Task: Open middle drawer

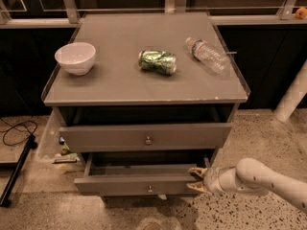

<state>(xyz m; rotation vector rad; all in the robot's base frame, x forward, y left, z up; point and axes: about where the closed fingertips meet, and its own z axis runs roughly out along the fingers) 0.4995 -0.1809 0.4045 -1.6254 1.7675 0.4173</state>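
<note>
In the lower middle of the frame the middle drawer [115,185] is being shown drawn out from the cabinet, its knob [150,189] at centre and its dim inside partly being covered by the drawer above [105,137]. Anything beneath it is being hidden by its front. The gripper [194,179] is being held at the right end of that front with its two fingers spread apart, one by the top edge and one by the bottom; whether they are touching the wood cannot be told. The arm [261,180] is being cut off at the lower right edge. On the cabinet top [120,87] a bowl [75,57], a crushed can [157,62] and a plastic bottle [206,55] are being carried.
</note>
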